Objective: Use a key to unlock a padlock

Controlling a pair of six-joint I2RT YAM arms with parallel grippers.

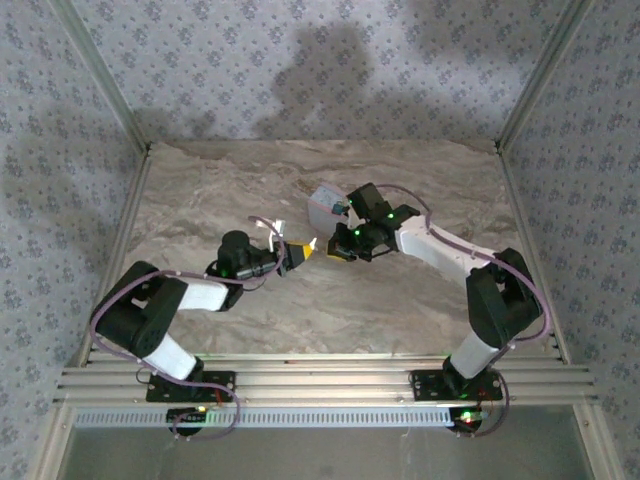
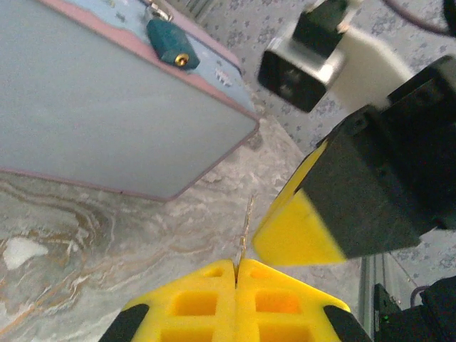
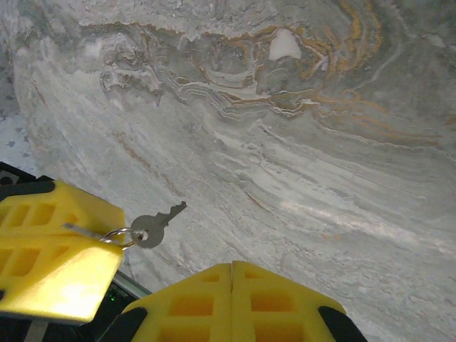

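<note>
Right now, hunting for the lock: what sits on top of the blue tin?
The dark-blue padlock lies on the patterned face of the tin, brass keyhole toward the left wrist camera. Its shackle mostly runs out of frame; the tin's inside is covered.

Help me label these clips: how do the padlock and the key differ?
The padlock is a chunky dark teal block; the key is a thin, flat grey sliver. The padlock lies against the pale blue tin, while the key juts from the left gripper's shut jaws. Both are small, far smaller than the tin.
</note>
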